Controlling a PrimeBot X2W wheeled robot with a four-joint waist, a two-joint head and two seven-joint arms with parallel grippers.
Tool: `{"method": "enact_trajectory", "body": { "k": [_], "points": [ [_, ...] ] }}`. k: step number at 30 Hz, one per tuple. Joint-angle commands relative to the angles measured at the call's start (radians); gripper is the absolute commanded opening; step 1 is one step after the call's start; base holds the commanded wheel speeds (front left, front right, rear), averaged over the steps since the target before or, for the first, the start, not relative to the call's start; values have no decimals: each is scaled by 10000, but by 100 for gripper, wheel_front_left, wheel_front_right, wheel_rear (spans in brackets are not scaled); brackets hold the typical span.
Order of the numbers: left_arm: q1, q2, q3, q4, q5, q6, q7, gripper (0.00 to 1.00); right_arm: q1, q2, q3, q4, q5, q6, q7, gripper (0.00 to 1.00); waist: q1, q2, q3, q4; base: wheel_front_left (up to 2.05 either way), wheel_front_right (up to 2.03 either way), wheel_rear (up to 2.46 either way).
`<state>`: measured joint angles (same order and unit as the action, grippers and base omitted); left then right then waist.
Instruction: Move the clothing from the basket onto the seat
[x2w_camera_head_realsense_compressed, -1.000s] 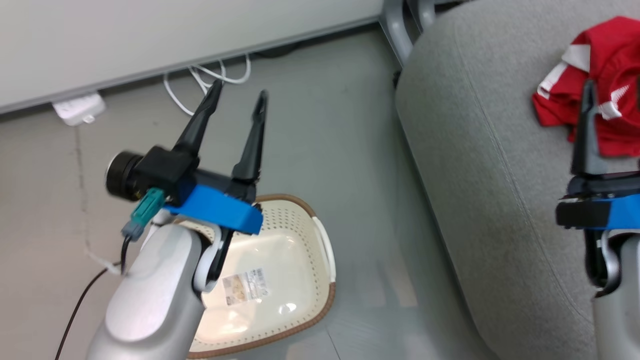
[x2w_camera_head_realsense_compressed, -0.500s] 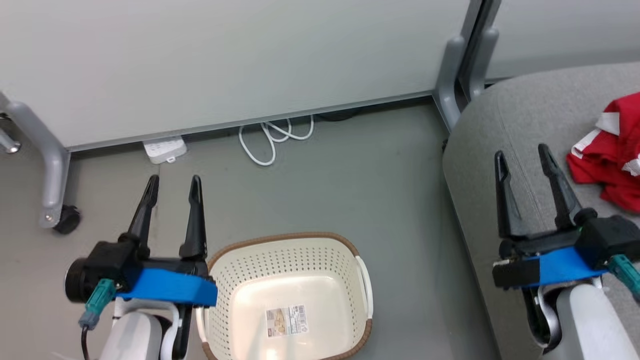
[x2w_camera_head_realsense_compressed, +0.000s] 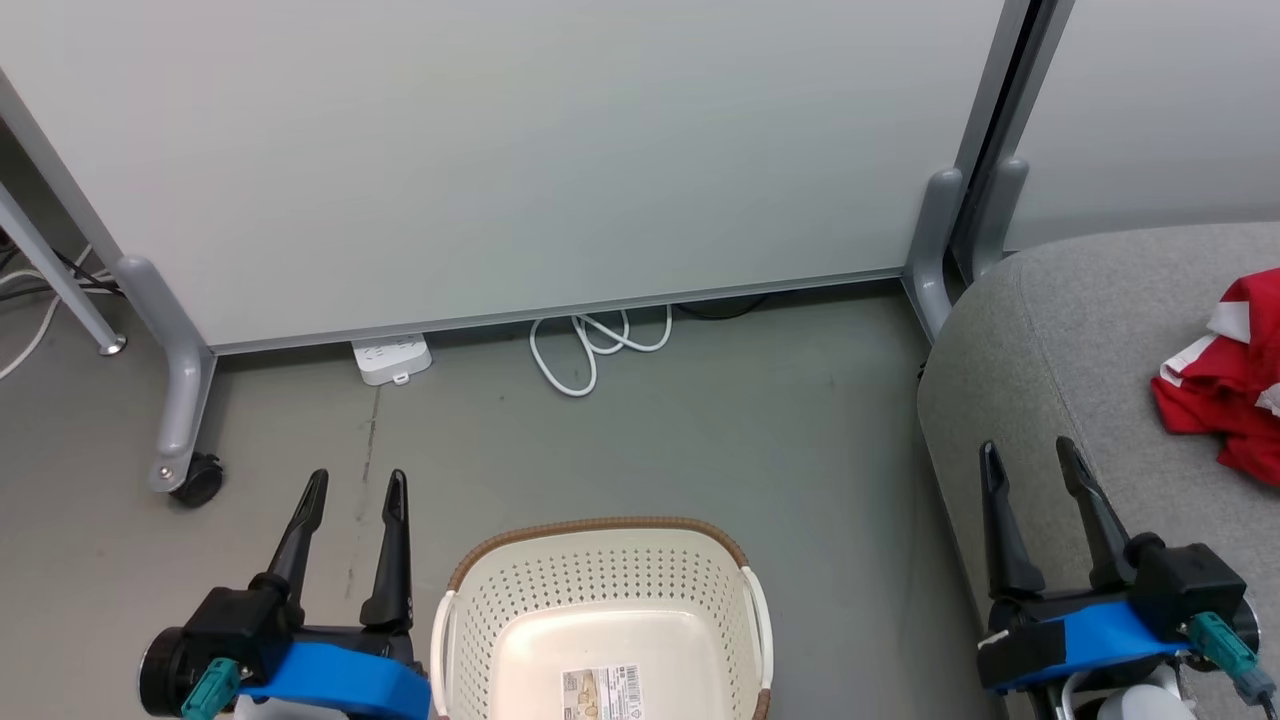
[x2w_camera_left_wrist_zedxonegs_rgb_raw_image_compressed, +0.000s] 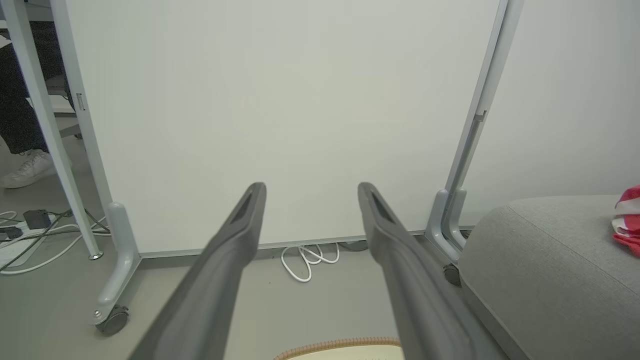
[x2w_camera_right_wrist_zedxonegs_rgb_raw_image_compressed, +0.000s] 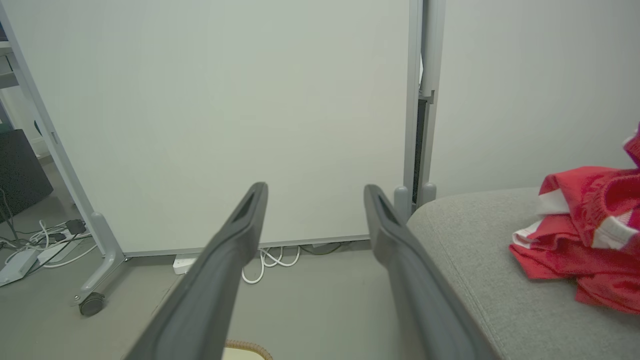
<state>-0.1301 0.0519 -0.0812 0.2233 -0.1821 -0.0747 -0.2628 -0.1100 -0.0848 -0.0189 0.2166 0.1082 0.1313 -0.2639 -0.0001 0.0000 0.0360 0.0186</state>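
On grey floor (x2w_camera_head_realsense_compressed: 700, 430), basket (x2w_camera_head_realsense_compressed: 600, 562); partition (x2w_camera_head_realsense_compressed: 500, 150) behind

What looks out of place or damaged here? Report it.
Nothing is damaged or spilled. The clothing lies crumpled in a heap on the seat rather than folded, and a white cable loops loose on the floor by the partition. The basket stands upright; the left claw and right claw are open.

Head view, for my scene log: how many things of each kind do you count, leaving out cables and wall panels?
Grippers: 2 (left gripper, right gripper)
Basket: 1
Sofa: 1
Red clothing heap: 1
Power strip: 1
Total: 6
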Motion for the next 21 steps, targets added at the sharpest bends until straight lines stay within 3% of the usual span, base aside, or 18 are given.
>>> {"method": "enact_trajectory", "body": {
  "k": [1,21],
  "points": [
    [170,16,75,33,70,-57,-28,100,236,70,-39,62,95,-11,-6,100,1,0,-116,44,0,0,0],
    [478,1,75,344,-95,-33,-30,100,679,299,-190,373,156,-11,-6,100,1,0,-326,219,0,0,0]
  ]
}}
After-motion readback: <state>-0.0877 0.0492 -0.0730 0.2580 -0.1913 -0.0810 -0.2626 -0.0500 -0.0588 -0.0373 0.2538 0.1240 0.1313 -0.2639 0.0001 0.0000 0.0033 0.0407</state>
